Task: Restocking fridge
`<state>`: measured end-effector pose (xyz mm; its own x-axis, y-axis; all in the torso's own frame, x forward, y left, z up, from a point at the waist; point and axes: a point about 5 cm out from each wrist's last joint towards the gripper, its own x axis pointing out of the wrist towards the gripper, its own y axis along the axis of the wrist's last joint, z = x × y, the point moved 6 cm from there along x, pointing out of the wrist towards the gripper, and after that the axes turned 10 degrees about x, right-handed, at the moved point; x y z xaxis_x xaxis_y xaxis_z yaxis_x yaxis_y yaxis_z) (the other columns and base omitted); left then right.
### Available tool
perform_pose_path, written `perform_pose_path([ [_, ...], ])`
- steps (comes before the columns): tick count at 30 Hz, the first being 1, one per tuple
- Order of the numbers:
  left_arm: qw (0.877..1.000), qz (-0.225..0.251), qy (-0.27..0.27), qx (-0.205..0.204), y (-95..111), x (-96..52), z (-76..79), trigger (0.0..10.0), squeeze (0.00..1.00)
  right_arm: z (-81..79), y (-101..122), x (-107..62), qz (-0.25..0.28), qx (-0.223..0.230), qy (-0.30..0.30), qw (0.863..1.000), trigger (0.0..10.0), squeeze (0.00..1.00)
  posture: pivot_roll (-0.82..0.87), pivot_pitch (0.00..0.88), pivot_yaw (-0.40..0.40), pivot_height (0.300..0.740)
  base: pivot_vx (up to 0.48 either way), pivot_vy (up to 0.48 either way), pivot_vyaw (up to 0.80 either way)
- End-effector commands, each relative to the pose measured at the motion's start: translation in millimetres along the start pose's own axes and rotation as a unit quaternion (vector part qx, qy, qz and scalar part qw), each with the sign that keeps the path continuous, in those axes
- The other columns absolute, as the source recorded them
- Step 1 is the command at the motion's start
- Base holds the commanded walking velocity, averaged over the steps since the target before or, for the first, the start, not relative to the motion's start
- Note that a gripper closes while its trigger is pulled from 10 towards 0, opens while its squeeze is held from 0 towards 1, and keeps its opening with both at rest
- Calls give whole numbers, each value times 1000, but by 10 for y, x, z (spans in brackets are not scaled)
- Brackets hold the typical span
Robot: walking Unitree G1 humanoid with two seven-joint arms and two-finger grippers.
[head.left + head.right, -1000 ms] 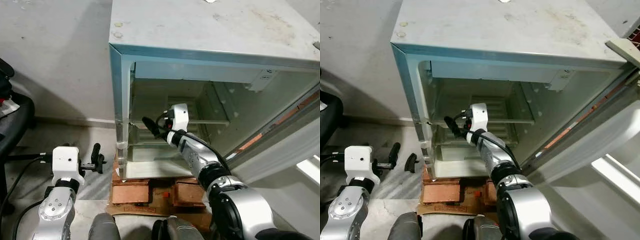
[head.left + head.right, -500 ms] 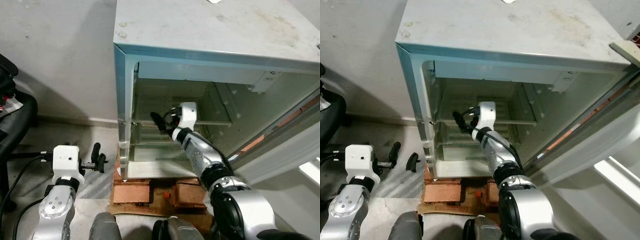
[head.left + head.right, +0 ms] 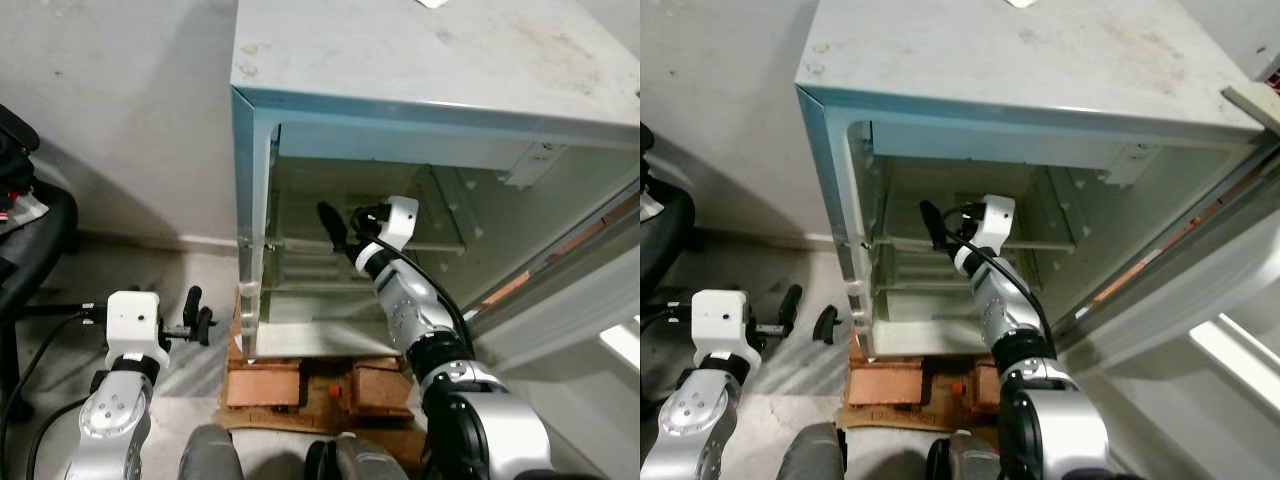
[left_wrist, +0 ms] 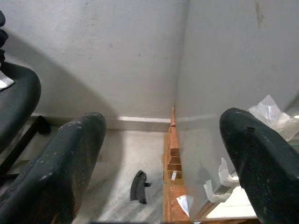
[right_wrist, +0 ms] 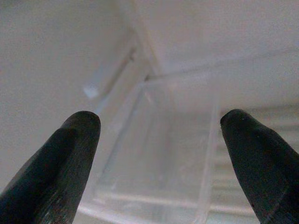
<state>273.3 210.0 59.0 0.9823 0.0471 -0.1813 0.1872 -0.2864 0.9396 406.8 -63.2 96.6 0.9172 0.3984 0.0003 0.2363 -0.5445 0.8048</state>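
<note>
While reaching into the white fridge (image 3: 420,60), right gripper (image 3: 330,225) fingers spread, left gripper (image 3: 197,315) fingers apart, brick base (image 3: 300,380).

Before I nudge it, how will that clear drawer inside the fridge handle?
The clear drawer looks like thin rigid plastic: probably light, stiff, somewhat brittle. Its smooth walls may be slippery for the open right pincer. It appears empty, so likely slides easily.

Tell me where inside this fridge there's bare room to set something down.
The fridge looks unstocked. The shelf has bare room to the right of the right gripper, toward the right wall. The bottom of the fridge, beneath the arm, also looks bare. The tightest spot is the shelf's middle, where the open gripper reaches in.
</note>
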Motion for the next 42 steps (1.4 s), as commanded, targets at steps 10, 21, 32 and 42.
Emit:
perform_pose_path([
  [10,1000,-3,7,-2,-28,8,1,10000,0,170,132,-270,21,-57,-13,998,10000,0,155,110,-144,740,0,0,0],
  [21,1000,-2,24,-15,1,76,-55,10000,0,187,148,-527,33,-77,-22,996,10000,0,135,82,-134,740,0,0,0],
  [32,1000,1,19,-7,10,123,-32,10000,0,207,247,-689,42,-96,-42,994,10000,0,122,70,-128,740,-177,0,0],
  [42,1000,-2,20,-6,-15,110,-31,10000,0,192,192,-712,30,-92,-52,994,10000,0,130,67,-132,740,-336,0,0],
])
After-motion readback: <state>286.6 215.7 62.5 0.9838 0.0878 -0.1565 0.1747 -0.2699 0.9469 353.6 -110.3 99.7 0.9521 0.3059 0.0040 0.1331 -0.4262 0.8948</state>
